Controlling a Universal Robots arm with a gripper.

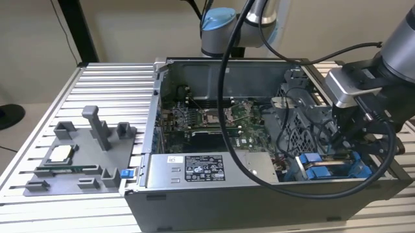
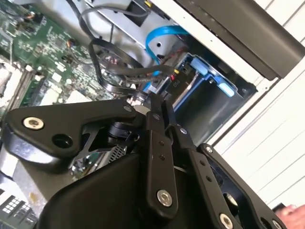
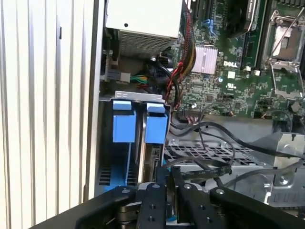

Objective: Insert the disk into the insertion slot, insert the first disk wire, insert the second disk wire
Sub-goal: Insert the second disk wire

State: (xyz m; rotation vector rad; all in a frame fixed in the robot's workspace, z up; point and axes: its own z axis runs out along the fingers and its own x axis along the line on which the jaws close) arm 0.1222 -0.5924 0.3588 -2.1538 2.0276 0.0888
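Note:
The disk (image 3: 151,160) stands on edge inside the insertion slot (image 3: 106,143), its blue carrier tabs (image 3: 156,128) at the bay's mouth. In the exterior view the blue carrier (image 1: 311,161) lies in the case's near corner on the exterior view's right. My gripper (image 3: 170,183) hangs right over that bay with its fingers (image 2: 153,138) pressed together on a flat black disk wire (image 3: 205,168), which runs off toward the perforated cage. In the second wrist view the gripper's tips (image 2: 151,101) sit among black cables close to a black connector (image 2: 175,78).
A grey power-supply box (image 1: 194,170) fills the case's near side beside the bay. The motherboard (image 1: 214,119) lies in the middle, and a perforated cage (image 3: 209,155) with loose cables borders the bay. A blue cable (image 2: 162,33) loops above it. A grey fixture (image 1: 77,160) stands outside the case.

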